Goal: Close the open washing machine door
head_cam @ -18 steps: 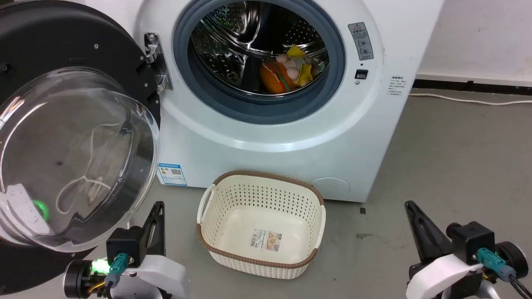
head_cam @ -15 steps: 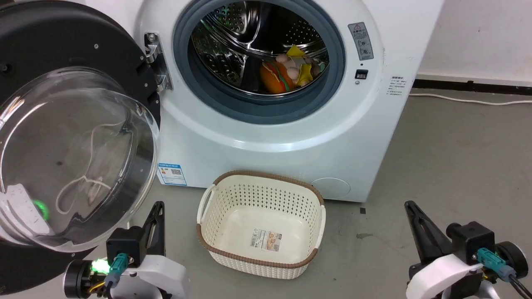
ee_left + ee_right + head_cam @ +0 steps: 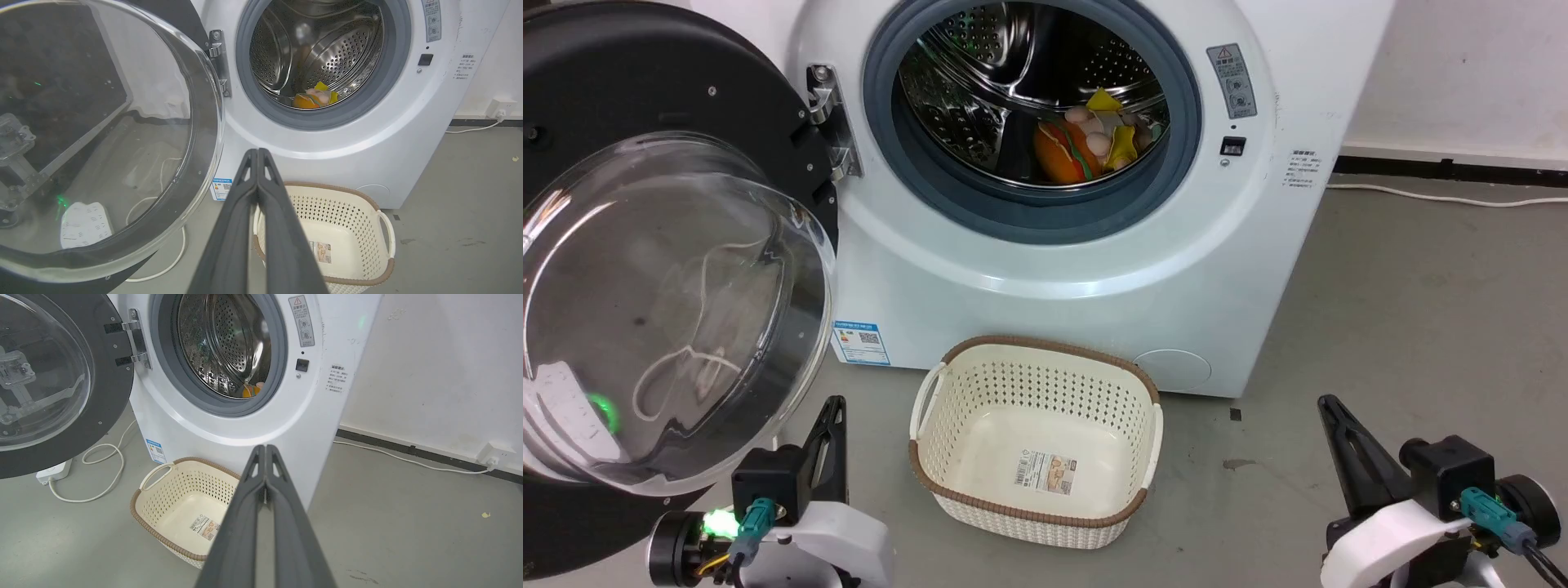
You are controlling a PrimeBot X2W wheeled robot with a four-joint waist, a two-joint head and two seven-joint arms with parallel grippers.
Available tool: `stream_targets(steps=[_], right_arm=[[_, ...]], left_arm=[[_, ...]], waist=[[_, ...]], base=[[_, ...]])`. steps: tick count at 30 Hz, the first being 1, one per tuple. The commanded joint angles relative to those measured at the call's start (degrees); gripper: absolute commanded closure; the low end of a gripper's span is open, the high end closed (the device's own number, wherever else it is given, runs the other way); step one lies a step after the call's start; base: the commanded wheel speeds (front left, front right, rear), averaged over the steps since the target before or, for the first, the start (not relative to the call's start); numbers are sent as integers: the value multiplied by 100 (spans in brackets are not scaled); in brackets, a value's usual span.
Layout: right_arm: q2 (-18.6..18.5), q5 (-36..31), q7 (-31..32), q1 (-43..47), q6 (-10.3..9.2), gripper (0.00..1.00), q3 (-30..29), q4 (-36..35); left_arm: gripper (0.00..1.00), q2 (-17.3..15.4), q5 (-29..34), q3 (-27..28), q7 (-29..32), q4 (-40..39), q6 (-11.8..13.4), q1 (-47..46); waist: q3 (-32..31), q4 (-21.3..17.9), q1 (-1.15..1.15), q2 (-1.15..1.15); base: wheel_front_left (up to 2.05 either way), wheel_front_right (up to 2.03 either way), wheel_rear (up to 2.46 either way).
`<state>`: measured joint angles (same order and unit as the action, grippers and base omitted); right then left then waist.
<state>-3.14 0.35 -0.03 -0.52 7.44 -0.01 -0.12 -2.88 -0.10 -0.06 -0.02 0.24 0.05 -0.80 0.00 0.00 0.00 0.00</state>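
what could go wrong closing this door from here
The washing machine door stands wide open with its domed glass bulging out; the shut left pincer, low by its bottom edge, might slip off that curve if it pushes there. The basket sits on the floor right before the washer, so an arm sweeping the door round may knock it.

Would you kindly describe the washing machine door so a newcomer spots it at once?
Find the white washing machine. The door hangs open from the metal hinge on its left. Its wide black rim and clear domed glass set it apart from the grey rubber ring round the drum.
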Motion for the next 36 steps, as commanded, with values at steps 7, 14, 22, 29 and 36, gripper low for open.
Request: stream_targets(steps=[7, 14, 22, 29, 36], right_arm=[[26, -35, 3, 52, 5, 100, 1, 12], [26, -35, 3, 52, 5, 100, 1, 12], [0, 47, -39, 11, 0, 0, -11, 8], [1, 111, -123, 28, 0, 0, -30, 0], [3, 153, -207, 64, 1, 0, -6, 2]], left_arm=[[100, 1, 10, 6, 2, -24, -5, 80], [100, 1, 10, 6, 2, -24, -5, 80], [0, 0, -10, -5, -39, -12, 6, 9], [0, 0, -32, -9, -123, -30, 8, 38], [0, 0, -51, -20, -207, -21, -11, 52]], waist=[[0, 0, 0, 0], [0, 0, 0, 0], [1, 2, 0, 0], [1, 37, 0, 0], [-4, 166, 0, 0]], base=[[0, 0, 0], [0, 0, 0], [0, 0, 0], [0, 0, 0], [0, 0, 0]])
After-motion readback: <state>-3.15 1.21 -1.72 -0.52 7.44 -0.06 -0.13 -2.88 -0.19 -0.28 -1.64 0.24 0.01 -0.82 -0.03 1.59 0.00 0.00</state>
